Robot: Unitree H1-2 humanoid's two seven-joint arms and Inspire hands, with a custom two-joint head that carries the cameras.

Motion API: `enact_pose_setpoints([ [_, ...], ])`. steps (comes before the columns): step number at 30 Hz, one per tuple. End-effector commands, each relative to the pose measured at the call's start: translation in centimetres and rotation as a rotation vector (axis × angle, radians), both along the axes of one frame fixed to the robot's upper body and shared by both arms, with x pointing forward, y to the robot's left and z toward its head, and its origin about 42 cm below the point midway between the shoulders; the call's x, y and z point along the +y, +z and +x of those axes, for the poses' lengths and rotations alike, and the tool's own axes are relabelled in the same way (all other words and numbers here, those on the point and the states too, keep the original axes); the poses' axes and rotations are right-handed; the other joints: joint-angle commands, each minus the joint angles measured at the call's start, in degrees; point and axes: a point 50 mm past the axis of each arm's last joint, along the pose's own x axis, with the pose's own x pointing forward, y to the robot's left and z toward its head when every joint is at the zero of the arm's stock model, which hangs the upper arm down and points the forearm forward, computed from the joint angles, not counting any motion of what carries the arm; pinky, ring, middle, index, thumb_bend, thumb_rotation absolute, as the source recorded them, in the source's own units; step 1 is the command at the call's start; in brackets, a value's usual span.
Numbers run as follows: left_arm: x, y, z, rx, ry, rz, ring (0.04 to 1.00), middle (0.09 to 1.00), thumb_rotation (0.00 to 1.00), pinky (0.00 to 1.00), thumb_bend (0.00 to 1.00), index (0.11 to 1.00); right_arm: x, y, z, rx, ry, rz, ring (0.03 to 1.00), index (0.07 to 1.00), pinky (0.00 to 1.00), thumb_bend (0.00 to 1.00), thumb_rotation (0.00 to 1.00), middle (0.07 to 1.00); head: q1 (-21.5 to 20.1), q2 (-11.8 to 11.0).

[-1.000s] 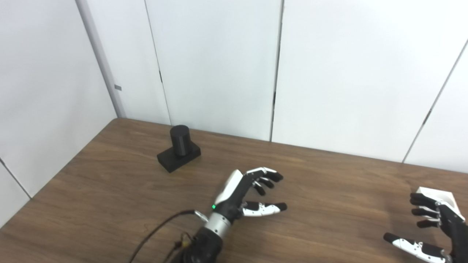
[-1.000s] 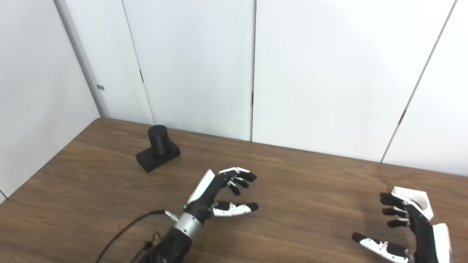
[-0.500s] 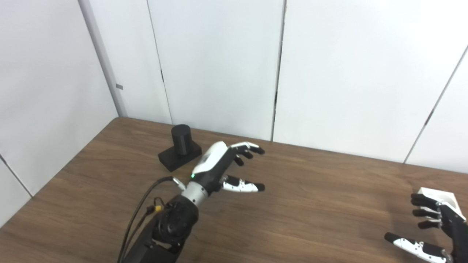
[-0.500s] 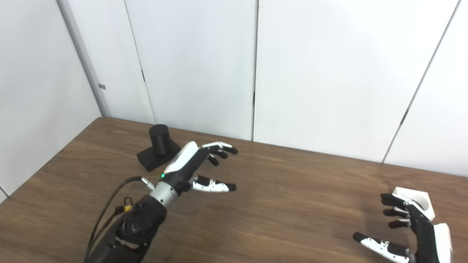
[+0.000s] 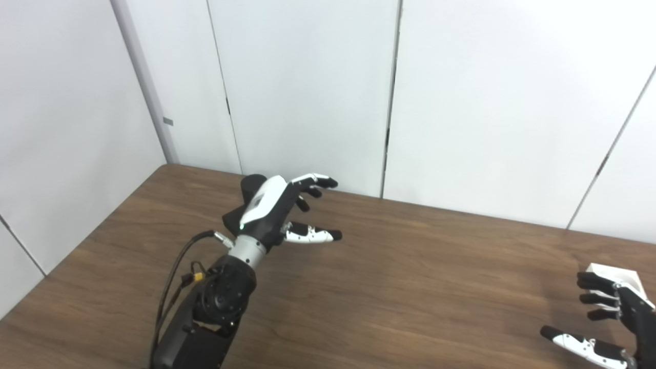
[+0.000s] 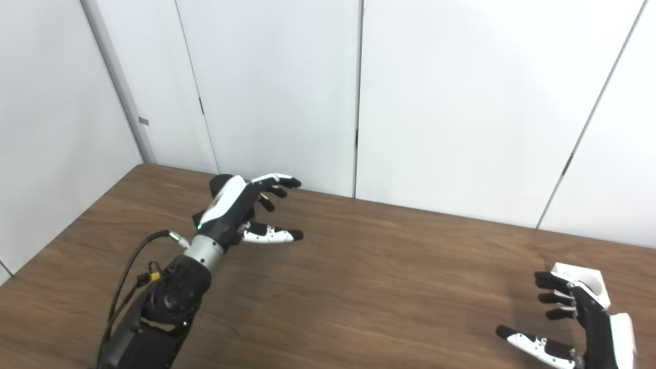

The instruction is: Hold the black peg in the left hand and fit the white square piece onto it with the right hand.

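A brown wood-grain tabletop (image 5: 410,287) meets white panelled walls (image 5: 487,102). Both the left hand (image 5: 279,207) and right hand (image 6: 574,320) hover with fingers spread, holding nothing.

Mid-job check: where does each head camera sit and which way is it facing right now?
Left eye view: on the head, facing down and forward across the table toward white wall panels; left hand open in front of the black peg, right hand open by the white square piece.
Right eye view: beside it, set slightly rightward; same things shifted left.
Shared: both hands, peg, piece, table.
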Motion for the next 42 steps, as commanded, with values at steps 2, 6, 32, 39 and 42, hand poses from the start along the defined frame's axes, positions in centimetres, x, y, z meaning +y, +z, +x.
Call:
enact_pose_setpoints([
  [2, 1.0, 4.1, 1.0, -0.117, 0.035, 0.037, 0.759, 0.819, 0.13, 0.60, 0.82, 0.729, -0.1, 2.2, 0.6, -0.097, 0.012, -0.019, 0.623, 0.668, 0.50, 0.62, 0.00, 0.677, 0.1, 0.1],
  [6, 2.2, 4.6, 1.6, -0.117, 0.069, 0.073, 0.790, 0.829, 0.12, 0.65, 0.83, 0.724, -0.1, 2.3, 0.6, -0.093, 0.010, -0.026, 0.624, 0.669, 0.50, 0.62, 0.00, 0.681, 0.2, 0.1],
  [32, 8.5, 6.2, 3.6, -0.163, 0.383, 0.207, 0.880, 0.872, 0.28, 0.69, 0.92, 0.713, 0.0, 2.5, 0.6, -0.099, 0.016, -0.020, 0.620, 0.669, 0.50, 0.61, 0.00, 0.679, 0.9, 0.2],
  [39, 10.0, 5.5, 4.4, -0.131, 0.482, 0.275, 0.992, 0.925, 0.36, 0.77, 0.99, 0.743, 0.0, 2.6, 0.4, -0.095, 0.014, -0.016, 0.616, 0.672, 0.50, 0.60, 0.00, 0.679, 0.8, 0.4],
  [42, 10.6, 5.2, 4.8, -0.092, 0.521, 0.309, 1.000, 0.946, 0.43, 0.81, 1.00, 0.771, 0.1, 2.7, 0.3, -0.094, 0.012, -0.011, 0.621, 0.674, 0.50, 0.60, 0.00, 0.682, 0.7, 0.5],
])
